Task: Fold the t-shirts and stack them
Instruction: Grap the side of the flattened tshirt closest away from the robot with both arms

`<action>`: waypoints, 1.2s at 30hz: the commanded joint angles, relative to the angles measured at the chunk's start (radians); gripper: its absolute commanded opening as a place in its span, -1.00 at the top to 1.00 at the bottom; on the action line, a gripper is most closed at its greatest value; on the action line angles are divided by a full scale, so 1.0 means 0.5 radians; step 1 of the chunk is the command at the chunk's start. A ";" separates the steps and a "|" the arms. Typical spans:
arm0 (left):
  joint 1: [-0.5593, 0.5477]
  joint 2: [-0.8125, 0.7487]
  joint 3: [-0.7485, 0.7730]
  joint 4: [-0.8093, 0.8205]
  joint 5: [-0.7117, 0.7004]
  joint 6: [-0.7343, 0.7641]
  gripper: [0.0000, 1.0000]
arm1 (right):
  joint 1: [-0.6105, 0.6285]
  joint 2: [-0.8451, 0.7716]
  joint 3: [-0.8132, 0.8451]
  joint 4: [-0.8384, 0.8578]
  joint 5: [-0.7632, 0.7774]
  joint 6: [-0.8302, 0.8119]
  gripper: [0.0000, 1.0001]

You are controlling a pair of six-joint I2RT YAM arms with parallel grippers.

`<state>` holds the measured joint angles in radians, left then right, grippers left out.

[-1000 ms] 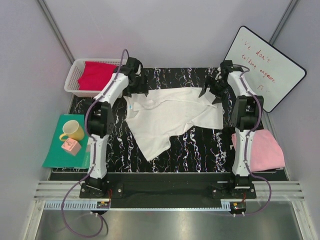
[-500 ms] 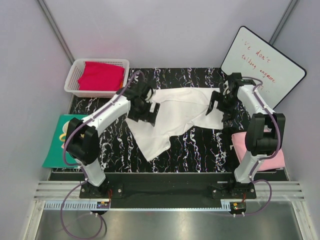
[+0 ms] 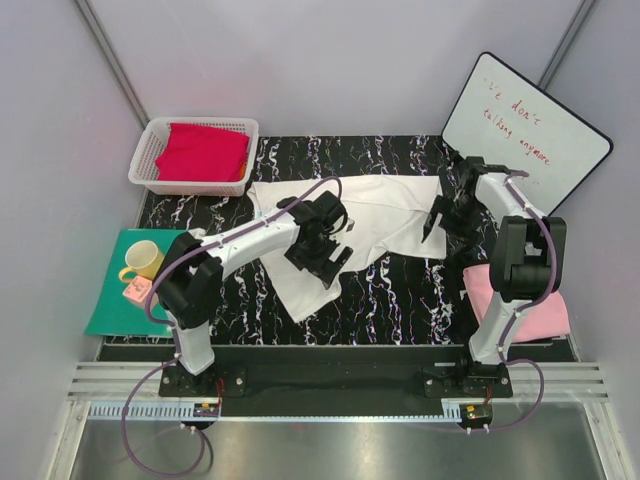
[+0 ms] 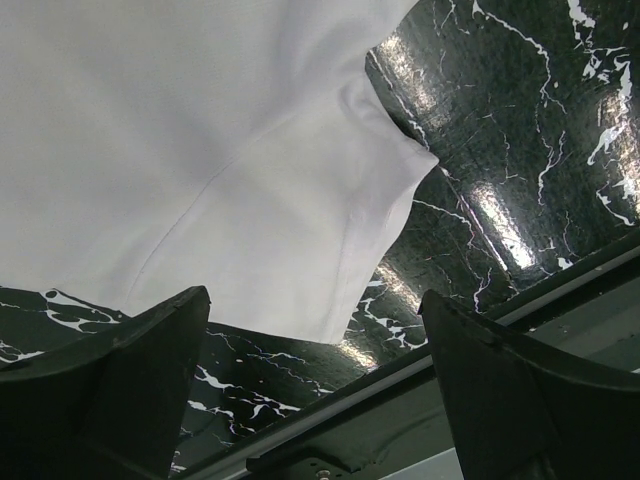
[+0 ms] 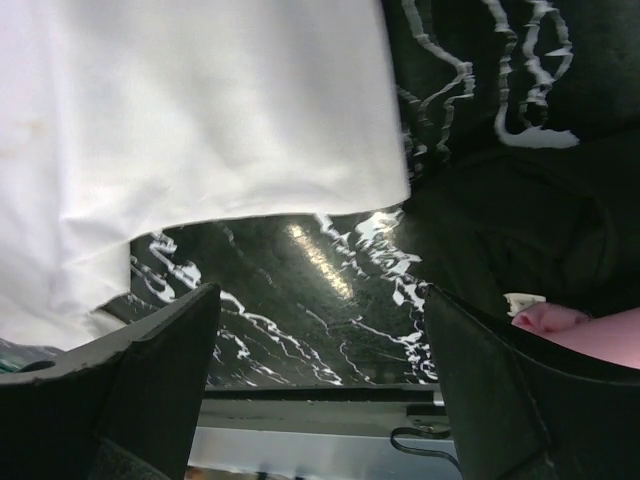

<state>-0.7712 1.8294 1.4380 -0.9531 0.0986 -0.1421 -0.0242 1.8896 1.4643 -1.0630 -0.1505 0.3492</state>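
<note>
The white t-shirt (image 3: pixel 385 205) lies spread and rumpled on the black marbled table (image 3: pixel 400 300). My left gripper (image 3: pixel 328 262) hovers open and empty over the shirt's near left part. In the left wrist view (image 4: pixel 315 385) the shirt's hem and a corner (image 4: pixel 220 150) lie below the fingers (image 4: pixel 120 380). My right gripper (image 3: pixel 434 226) is open and empty at the shirt's right edge. Its wrist view (image 5: pixel 320 385) shows the white cloth (image 5: pixel 200 120) and a bit of the pink t-shirt (image 5: pixel 590 325). The pink t-shirt (image 3: pixel 530 300) lies folded at the right. The red t-shirt (image 3: pixel 200 150) lies in the basket.
A white plastic basket (image 3: pixel 150 150) stands at the back left. A teal mat (image 3: pixel 110 300) with a yellow mug (image 3: pixel 145 260) and a small pink object (image 3: pixel 140 292) lies left of the table. A whiteboard (image 3: pixel 525 130) leans at the back right.
My left arm has swung from the shirt's back left corner nearer and right over its middle. My right gripper has come a little nearer along the right edge. The shirt lies as before.
</note>
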 commanded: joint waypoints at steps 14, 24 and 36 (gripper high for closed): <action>-0.093 -0.032 -0.136 0.007 -0.032 0.103 -0.73 | -0.246 0.138 -0.091 0.420 -0.141 0.157 -0.62; -0.099 0.090 -0.124 0.013 -0.019 0.109 -0.69 | -0.249 0.136 -0.017 0.393 -0.217 0.102 -0.63; -0.117 0.170 -0.050 0.004 -0.013 0.088 -0.53 | -0.268 0.221 0.139 0.334 -0.214 -0.036 -0.64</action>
<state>-0.8181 1.9007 1.3697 -0.9493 0.0937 -0.1017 -0.1528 1.9858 1.4803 -0.8875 -0.2310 0.3756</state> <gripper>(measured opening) 0.770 0.821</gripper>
